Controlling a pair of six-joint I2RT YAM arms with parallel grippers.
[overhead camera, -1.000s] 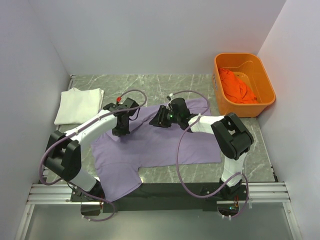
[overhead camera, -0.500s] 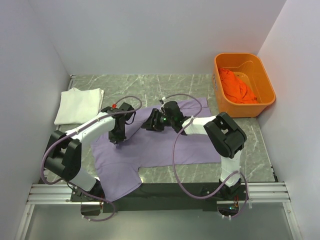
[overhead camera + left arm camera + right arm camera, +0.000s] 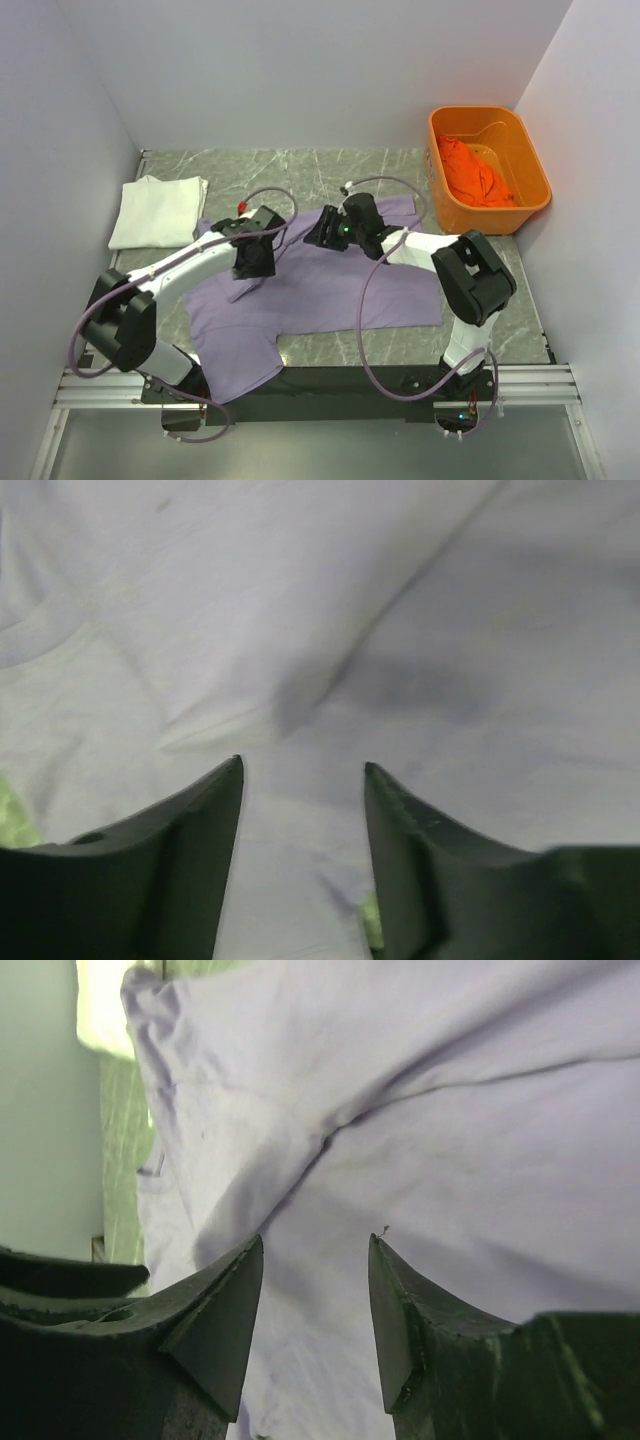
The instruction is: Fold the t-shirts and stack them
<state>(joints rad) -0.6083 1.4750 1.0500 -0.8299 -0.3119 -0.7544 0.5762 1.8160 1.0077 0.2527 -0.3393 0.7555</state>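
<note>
The lavender-purple t-shirt [image 3: 320, 290] lies spread across the middle of the table, one sleeve hanging toward the near edge. It fills the left wrist view [image 3: 400, 630] and the right wrist view [image 3: 450, 1140]. My left gripper [image 3: 243, 283] is open, just above the shirt's left part, nothing between its fingers. My right gripper [image 3: 316, 238] is open over the shirt's far middle, empty. The white t-shirt [image 3: 158, 210] lies folded at the far left. The orange t-shirt [image 3: 472, 172] lies crumpled inside the tub.
A rigid orange plastic tub [image 3: 530, 190] stands at the far right. White walls close in the table at the back and both sides. The metal rail [image 3: 320, 385] with the arm bases runs along the near edge.
My left gripper has moved a little right and nearer over the shirt. My right gripper swung left, then back right toward the shirt's far edge. The shirt's left part has shifted.
</note>
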